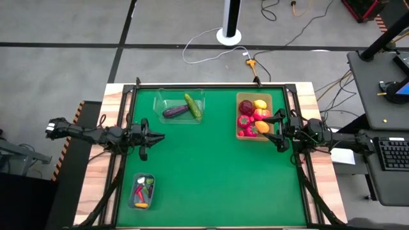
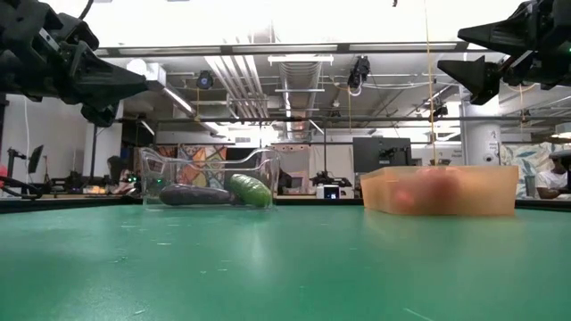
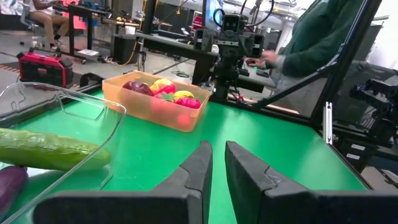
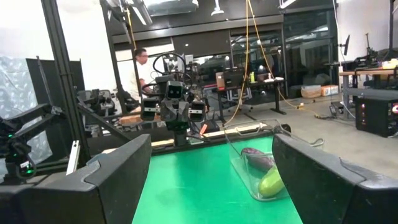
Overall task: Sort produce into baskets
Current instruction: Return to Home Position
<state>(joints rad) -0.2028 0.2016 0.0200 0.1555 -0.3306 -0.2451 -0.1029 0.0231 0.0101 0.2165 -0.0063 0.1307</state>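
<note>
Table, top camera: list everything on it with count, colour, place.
Mat: one, green, covering the table.
Clear tub: one, upper left of mat.
Eggplant: one, purple, in clear tub.
Cucumber: one, green, in clear tub.
Tray: one, orange, upper right.
Round fruits: about six, red, yellow, orange, in tray.
Small tub: one, bluish, lower left, holding red, green, orange chillies.
Left gripper: one, dark, left side, narrow gap, empty.
Right gripper: one, dark, beside tray, wide open, empty.

Lit evenly from overhead; only soft shadows are cast on the green mat [image 1: 217, 172]. Ceiling [image 2: 268, 18] is blown out along low view's top edge.
</note>
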